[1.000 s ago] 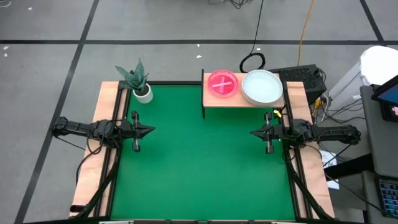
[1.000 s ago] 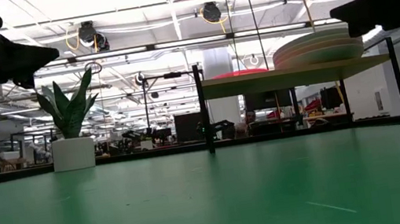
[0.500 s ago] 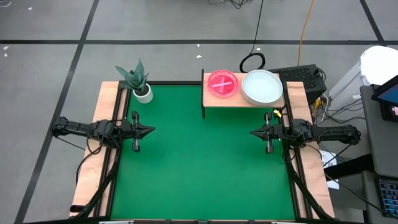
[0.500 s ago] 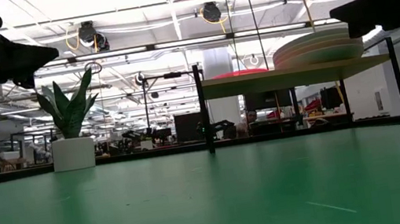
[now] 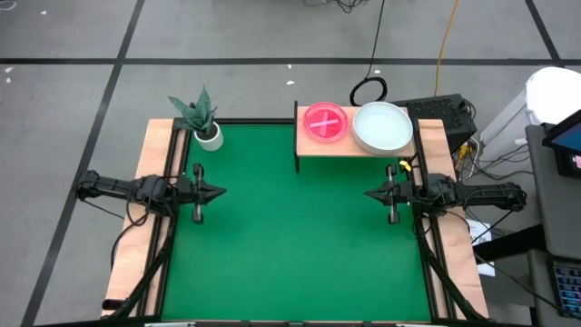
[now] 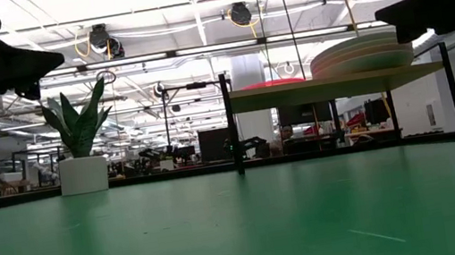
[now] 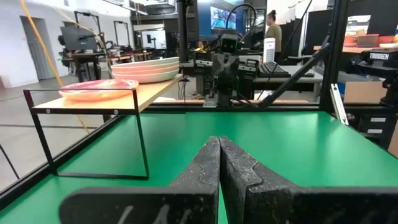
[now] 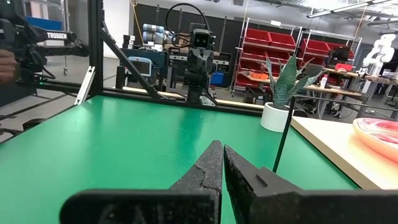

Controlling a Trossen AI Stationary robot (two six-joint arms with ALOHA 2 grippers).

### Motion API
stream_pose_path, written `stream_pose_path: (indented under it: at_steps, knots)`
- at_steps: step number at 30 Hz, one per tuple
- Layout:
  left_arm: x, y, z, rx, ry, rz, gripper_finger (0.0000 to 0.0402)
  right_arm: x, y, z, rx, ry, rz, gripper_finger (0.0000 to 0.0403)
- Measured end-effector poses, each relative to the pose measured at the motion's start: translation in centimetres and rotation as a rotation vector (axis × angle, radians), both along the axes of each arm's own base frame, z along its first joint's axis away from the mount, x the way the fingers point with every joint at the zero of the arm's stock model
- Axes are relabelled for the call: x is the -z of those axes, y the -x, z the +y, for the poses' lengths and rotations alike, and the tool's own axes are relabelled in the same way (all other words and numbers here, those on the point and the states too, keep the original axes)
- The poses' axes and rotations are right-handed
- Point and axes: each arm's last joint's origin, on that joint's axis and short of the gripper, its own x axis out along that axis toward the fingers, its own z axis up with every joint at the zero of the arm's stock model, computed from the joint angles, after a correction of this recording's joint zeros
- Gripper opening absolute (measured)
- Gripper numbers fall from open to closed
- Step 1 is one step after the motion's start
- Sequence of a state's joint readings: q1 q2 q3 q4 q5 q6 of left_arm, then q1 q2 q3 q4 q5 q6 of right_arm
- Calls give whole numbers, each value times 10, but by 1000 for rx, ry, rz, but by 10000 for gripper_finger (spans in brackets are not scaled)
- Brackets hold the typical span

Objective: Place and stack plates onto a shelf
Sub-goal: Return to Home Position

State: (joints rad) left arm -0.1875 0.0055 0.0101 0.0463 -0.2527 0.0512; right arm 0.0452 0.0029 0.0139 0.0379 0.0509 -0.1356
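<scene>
The shelf, a light-wood board on thin dark legs, stands at the table's far edge, right of centre. On it rest a stack of pale plates and, to its left, a stack of see-through magenta plates. My left gripper hovers shut at the table's left edge, pointing level toward the right. At the right edge my right gripper hovers shut, pointing left. Neither holds anything.
A potted plant stands at the far left corner of the green table. Cables and equipment lie beyond the far right corner. A person stands far off in the room beyond the table's right side.
</scene>
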Motion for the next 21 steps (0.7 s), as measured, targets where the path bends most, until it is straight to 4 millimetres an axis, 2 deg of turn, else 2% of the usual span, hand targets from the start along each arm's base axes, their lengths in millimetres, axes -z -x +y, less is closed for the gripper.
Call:
stream_pose_path:
  at_steps: [8, 13, 21]
  knots:
    - [0, 0, 2, -25, -79, 6, 1, 0, 0, 0, 0, 0, -1, 0]
    - [1, -1, 4, 17, -51, 14, 1, 0, 0, 0, 0, 0, -1, 0]
    - [1, -1, 8, -36, -58, 17, 1, 0, 0, 0, -1, 0, -1, 0]
